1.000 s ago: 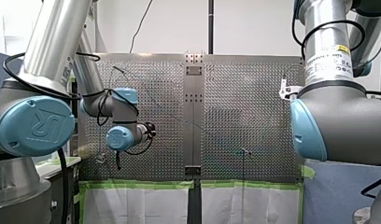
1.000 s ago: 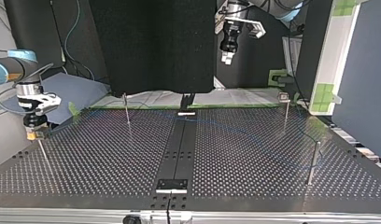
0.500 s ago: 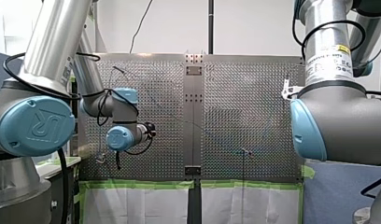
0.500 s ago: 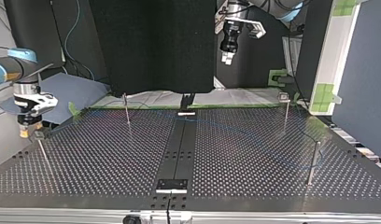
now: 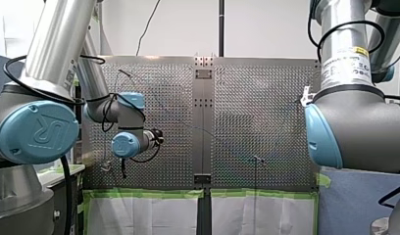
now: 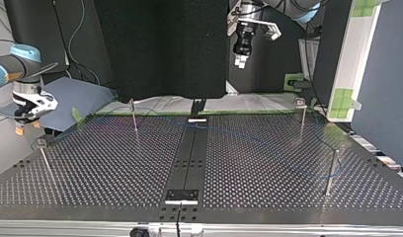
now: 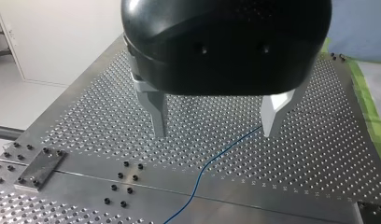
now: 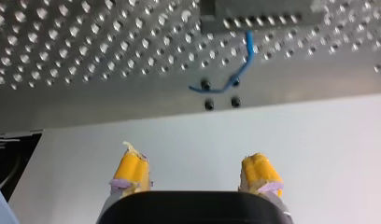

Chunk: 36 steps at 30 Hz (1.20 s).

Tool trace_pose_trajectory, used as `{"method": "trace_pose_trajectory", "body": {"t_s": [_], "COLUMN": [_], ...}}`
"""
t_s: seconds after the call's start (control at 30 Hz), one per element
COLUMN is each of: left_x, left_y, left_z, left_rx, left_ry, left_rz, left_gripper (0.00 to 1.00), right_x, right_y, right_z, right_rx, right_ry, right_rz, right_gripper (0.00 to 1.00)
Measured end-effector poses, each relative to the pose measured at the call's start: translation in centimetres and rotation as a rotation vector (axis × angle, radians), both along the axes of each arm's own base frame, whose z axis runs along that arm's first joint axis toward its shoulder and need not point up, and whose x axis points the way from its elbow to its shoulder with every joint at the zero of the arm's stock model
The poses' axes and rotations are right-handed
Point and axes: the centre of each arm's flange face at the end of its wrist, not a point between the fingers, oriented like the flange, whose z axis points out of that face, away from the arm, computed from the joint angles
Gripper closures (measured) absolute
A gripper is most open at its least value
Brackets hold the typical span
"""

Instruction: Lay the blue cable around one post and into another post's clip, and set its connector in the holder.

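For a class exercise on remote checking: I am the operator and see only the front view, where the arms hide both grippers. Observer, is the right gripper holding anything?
Observer: No. The right wrist view shows the right gripper open, with nothing between its yellow pads.
Operator: Where does the cable run?
Observer: In the left wrist view the cable lies on the table, passing under the left gripper.
Operator: Does the left gripper have it?
Observer: No. Its metal fingers are open, and the top view shows it hanging well above the table.
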Motion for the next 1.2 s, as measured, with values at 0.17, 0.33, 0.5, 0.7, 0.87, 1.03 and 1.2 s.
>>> {"method": "trace_pose_trajectory", "body": {"t_s": [0.17, 0.33, 0.5, 0.7, 0.87, 1.03, 1.2], "left_x": [0.0, -0.1, -0.1, -0.2, -0.3, -0.2, 0.0], "left_y": [0.0, -0.1, -0.2, -0.4, -0.2, 0.1, 0.4], "left_z": [0.0, 0.0, 0.0, -0.1, -0.2, -0.2, -0.1], "left_rx": [0.000, -0.008, -0.018, -0.027, -0.022, -0.020, -0.026], "left_ry": [0.002, 0.003, 0.007, 0.010, 0.023, 0.026, 0.014], "left_rz": [-0.001, -0.012, -0.021, -0.039, -0.033, 0.000, 0.032], "left_gripper": [0.00, 0.00, 0.00, 0.00, 0.00, 0.00, 0.00], "right_x": [0.1, 0.6, 2.1, 4.9, 7.2, 9.2, 11.2], "right_y": [1.3, 2.9, 4.4, 6.5, 8.5, 10.8, 12.8], "right_z": [1.1, 2.5, 3.7, 4.9, 6.0, 6.8, 5.5], "right_rx": [-0.036, -0.087, -0.130, -0.179, -0.224, -0.261, -0.242], "right_ry": [-0.035, -0.061, -0.036, 0.008, 0.043, 0.065, 0.066], "right_rz": [-0.041, -0.078, -0.068, -0.026, -0.010, -0.010, -0.009], "right_gripper": [0.01, 0.01, 0.01, 0.01, 0.01, 0.01, 0.01]}}
